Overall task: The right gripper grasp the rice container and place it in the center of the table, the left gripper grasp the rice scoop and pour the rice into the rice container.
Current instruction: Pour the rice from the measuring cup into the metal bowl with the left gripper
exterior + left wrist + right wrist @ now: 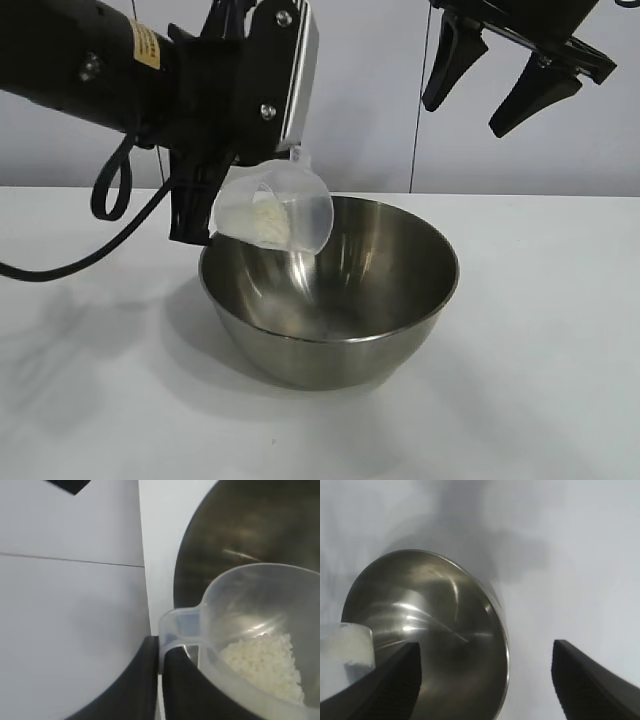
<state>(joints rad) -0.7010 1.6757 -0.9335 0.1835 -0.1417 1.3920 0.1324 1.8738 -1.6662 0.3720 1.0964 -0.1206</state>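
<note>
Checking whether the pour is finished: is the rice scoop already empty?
No, the left wrist view shows the rice still heaped inside the tilted rice scoop, which the left gripper holds over the rice container.

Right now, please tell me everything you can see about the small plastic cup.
The plastic cup is small, translucent and slightly tapered, with a short flat tab handle at its rim. The left gripper is shut on that tab. The cup is tipped on its side over the far-left rim of the steel bowl, mouth toward the bowl, not touching it as far as I can tell. A small heap of white rice lies inside against the lower wall.
</note>
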